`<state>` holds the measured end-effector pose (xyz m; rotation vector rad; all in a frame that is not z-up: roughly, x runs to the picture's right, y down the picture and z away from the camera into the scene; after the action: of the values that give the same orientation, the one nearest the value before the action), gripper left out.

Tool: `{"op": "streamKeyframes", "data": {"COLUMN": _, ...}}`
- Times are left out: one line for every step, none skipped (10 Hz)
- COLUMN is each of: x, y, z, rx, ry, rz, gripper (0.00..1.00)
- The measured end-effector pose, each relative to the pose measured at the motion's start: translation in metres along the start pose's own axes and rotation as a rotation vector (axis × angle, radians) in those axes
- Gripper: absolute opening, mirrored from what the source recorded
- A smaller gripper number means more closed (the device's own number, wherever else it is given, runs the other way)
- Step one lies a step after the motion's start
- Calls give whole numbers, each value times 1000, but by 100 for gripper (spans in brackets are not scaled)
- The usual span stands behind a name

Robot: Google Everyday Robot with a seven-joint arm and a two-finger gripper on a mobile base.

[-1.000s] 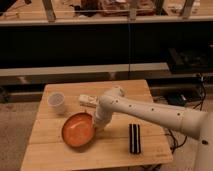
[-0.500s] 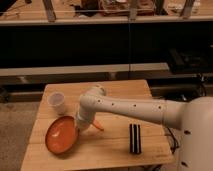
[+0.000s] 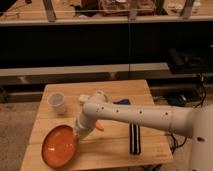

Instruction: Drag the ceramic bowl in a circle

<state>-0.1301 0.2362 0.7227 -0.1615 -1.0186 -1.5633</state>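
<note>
— Where is the bowl (image 3: 59, 146)?

— At the front left corner of the wooden table (image 3: 112, 151), close to the left and front edges. It is wide, shallow and orange-red, and it looks tilted, with its inside facing up and towards the camera.

— And the gripper (image 3: 79, 134)?

— Right at the bowl's right rim, low over the tabletop. The white arm (image 3: 142, 116) comes in from the right side of the view, crosses above the middle of the table and bends down to that rim.

— Is it clamped on the bowl?

— I cannot tell. The end of the arm meets the rim, but how the gripper stands there does not show from this angle.

— What else is on the table?

— A small white cup (image 3: 57, 103) stands upright near the back left corner, well apart from the bowl. A long black bar (image 3: 134, 139) lies on the right half, running front to back, under the arm. A small orange thing (image 3: 99, 126) sits just beside the arm's lower end, to the right of the bowl. Behind the arm's bend there is a pale object (image 3: 84, 99), and next to it a bit of something blue (image 3: 123, 101), both partly hidden.

— And around the table?

— Dark shelving (image 3: 100, 45) behind it, and floor (image 3: 15, 130) to the left.
</note>
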Motion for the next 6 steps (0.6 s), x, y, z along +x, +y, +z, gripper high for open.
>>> {"op": "streamKeyframes", "data": {"x": -11, "y": 16, "z": -5, "rx": -7, "ry": -7, "rz": -4, "gripper": 0}}
{"op": "streamKeyframes", "data": {"x": -18, "y": 31, "z": -8, "rx": -17, "ry": -12, "rz": -2, "gripper": 0}}
{"op": "streamKeyframes", "data": {"x": -27, "y": 51, "z": -11, "rx": -36, "ry": -18, "rz": 7, "gripper": 0}}
{"op": "streamKeyframes", "data": {"x": -35, "y": 70, "z": -12, "rx": -57, "ry": -26, "rz": 25, "gripper": 0}}
{"op": "streamKeyframes", "data": {"x": -38, "y": 80, "z": -12, "rx": -70, "ry": -29, "rz": 41, "gripper": 0}}
{"op": "streamKeyframes", "data": {"x": -41, "y": 96, "z": -12, "rx": -84, "ry": -35, "rz": 87, "gripper": 0}}
